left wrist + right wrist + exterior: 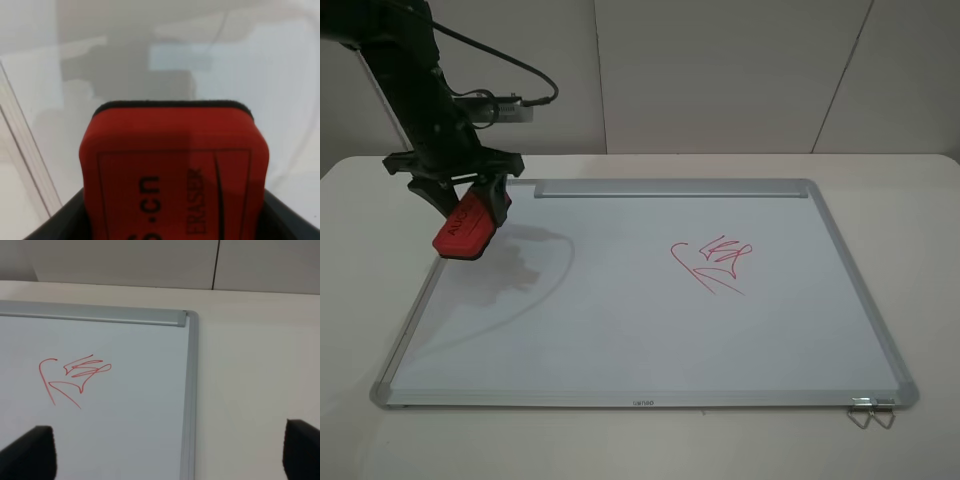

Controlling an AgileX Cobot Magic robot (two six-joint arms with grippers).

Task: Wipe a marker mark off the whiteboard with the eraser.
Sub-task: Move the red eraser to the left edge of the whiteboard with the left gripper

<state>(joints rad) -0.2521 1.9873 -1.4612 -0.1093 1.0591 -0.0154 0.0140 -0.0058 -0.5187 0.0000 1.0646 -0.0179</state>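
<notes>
L tool (470,212) clamped on eraser (467,228), tilted over whiteboard (620,340) far-left corner; R tool (167,452) jaws apart, empty. Red mark (730,250) on whiteboard's right half, well apart. Level felt flat, carry across, press lightly before rubbing

Bare whiteboard (620,340) lies open between eraser (465,228) and marker mark (728,250).

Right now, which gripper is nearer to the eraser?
Left: the left gripper is shut on the eraser; the right gripper hangs open back off the whiteboard's near side.
</notes>
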